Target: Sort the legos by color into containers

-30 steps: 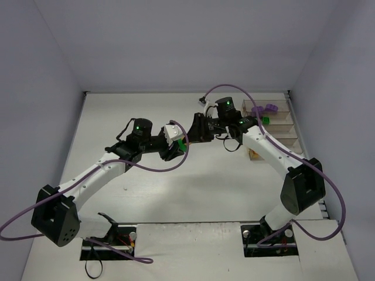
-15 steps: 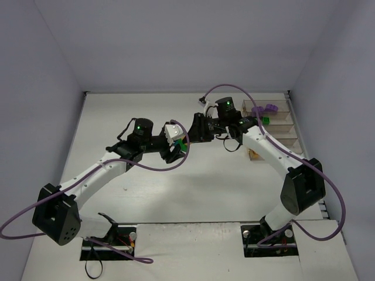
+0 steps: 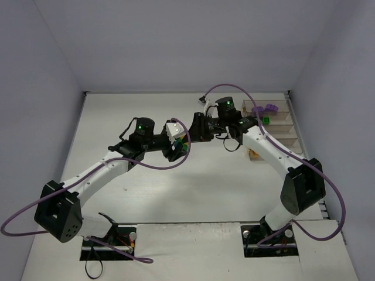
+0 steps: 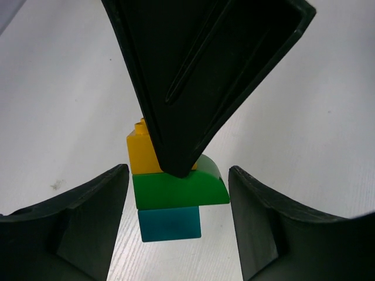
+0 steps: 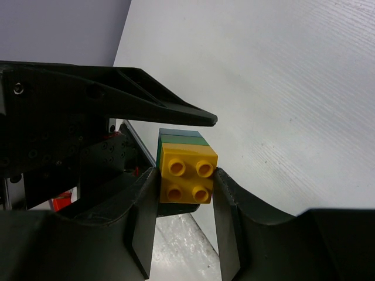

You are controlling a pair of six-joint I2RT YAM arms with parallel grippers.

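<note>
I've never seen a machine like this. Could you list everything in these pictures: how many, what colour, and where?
brick stack: one, yellow-orange on green on teal, mid-table in the right claw
bins: four, clear, joined in a row at the table's far right
purple bricks: at least two, purple, farthest bin
green brick: one, green, next bin
orange brick: one, orange, nearest bin, partly hidden
table: one, white, under everything
cables: two, purple, one along each arm
arms: two, white and black, bases at the near edge
right claw: one, black, shut on the stack's yellow-orange brick
left claw: one, black, open, fingers either side of the stack, not touching
</note>
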